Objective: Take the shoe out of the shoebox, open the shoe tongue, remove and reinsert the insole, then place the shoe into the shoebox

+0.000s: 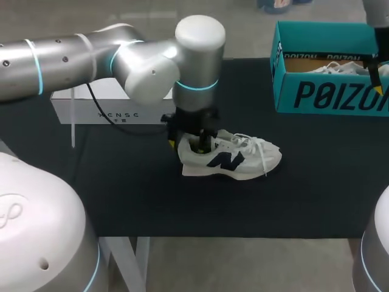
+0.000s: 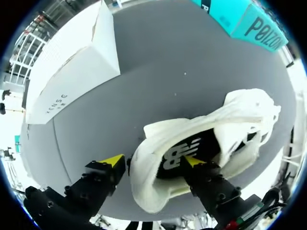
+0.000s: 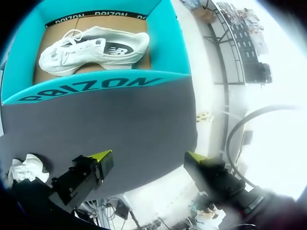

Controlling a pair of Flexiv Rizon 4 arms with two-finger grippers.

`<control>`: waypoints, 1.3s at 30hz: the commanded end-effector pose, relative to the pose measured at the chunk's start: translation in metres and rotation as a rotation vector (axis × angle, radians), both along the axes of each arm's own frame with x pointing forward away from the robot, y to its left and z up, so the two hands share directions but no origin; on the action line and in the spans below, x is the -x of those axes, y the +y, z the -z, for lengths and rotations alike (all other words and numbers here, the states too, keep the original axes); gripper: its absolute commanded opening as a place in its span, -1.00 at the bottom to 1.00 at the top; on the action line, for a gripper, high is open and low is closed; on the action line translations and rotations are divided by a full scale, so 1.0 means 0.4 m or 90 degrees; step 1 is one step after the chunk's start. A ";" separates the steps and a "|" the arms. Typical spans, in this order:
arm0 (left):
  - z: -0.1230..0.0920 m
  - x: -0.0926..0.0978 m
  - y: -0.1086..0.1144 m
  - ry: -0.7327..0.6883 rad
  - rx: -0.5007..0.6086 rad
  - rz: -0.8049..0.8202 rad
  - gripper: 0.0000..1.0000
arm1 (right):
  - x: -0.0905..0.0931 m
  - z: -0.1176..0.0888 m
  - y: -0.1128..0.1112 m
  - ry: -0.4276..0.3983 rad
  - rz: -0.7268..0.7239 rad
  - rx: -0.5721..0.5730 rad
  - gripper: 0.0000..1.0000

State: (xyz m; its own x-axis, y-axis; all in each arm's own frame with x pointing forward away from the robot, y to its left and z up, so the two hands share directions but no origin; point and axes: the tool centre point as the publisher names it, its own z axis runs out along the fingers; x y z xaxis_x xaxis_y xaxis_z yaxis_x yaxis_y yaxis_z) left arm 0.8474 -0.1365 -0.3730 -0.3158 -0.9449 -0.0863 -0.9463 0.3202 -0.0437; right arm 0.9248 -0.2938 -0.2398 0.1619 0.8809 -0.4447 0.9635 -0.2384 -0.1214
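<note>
A white sneaker with a dark side logo lies on the black table mat, toe pointing right. My left gripper comes straight down over its heel opening. In the left wrist view the left gripper is open and straddles the heel wall of the sneaker: one finger stands inside on the dark insole, while the other stays outside, clear of the heel. The teal shoebox stands at the back right. My right gripper hangs open and empty in front of the shoebox.
A second white sneaker lies inside the teal box. A long white box sits at the back left of the mat, behind my left arm. Bare mat stretches in front of the sneaker.
</note>
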 end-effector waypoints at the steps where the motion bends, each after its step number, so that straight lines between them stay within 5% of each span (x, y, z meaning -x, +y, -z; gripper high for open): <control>1: -0.075 0.014 0.096 -0.027 0.150 0.077 1.00 | -0.009 0.004 0.001 0.005 0.003 0.001 1.00; 4: -0.095 -0.002 0.115 -0.035 0.169 0.162 1.00 | -0.009 0.004 0.000 0.006 0.006 0.001 1.00; 7: -0.119 -0.010 0.125 -0.002 0.250 0.350 1.00 | -0.009 0.003 -0.003 0.004 0.009 0.001 1.00; 12: -0.128 0.005 0.121 0.074 0.260 0.732 1.00 | -0.010 0.007 -0.010 0.003 0.020 -0.003 1.00; 15: -0.133 -0.003 0.118 0.074 0.291 0.872 1.00 | -0.010 0.010 -0.014 0.004 0.023 -0.004 1.00; 27: -0.132 -0.006 0.120 0.068 0.277 0.891 1.00 | -0.015 0.037 -0.047 0.016 0.073 -0.005 1.00; 28: -0.129 -0.006 0.124 0.004 0.279 0.898 1.00 | -0.016 0.037 -0.048 0.018 0.077 -0.006 1.00; 31: -0.116 0.022 0.138 -0.223 0.403 0.960 1.00 | -0.026 0.035 -0.052 0.019 0.090 -0.005 1.00; 39: -0.144 0.019 0.162 -0.395 0.603 1.067 1.00 | -0.053 0.020 -0.063 0.021 0.110 0.003 1.00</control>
State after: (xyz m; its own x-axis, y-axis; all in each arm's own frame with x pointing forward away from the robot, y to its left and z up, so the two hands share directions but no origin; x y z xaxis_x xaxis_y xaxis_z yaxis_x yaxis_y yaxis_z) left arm 0.8482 -0.0865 -0.3183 -0.9902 -0.0598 0.1259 -0.1071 0.9047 -0.4124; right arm 0.9373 -0.3188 -0.2488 0.2962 0.8420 -0.4509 0.9112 -0.3907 -0.1310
